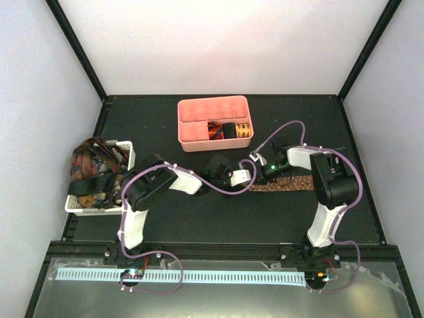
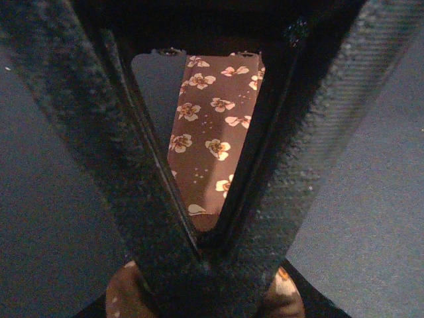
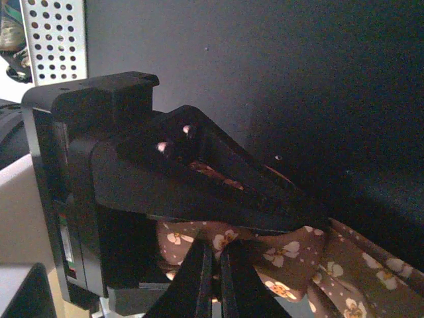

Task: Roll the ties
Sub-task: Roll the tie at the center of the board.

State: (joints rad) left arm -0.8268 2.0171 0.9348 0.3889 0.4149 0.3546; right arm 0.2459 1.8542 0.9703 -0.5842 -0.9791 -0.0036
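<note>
A brown tie (image 1: pixel 286 183) with small pale flowers lies flat on the dark table, running right from the two grippers. My left gripper (image 1: pixel 248 177) is at its left end. In the left wrist view its fingers (image 2: pixel 152 218) converge to a V and the left gripper (image 2: pixel 207 246) is shut on the brown tie (image 2: pixel 212 126), whose fabric bulges either side of the tips. My right gripper (image 3: pixel 216 262) meets it from the right, fingers almost touching, shut on a bunched fold of the brown tie (image 3: pixel 278 255) just under the left gripper's black body (image 3: pixel 165 172).
A pink tray (image 1: pixel 192 139) stands behind the grippers with rolled ties (image 1: pixel 228 130) in its right compartments. At the left a white slotted basket (image 1: pixel 127 151) holds a camouflage bag. The right arm's body (image 1: pixel 331 182) stands over the tie's right end.
</note>
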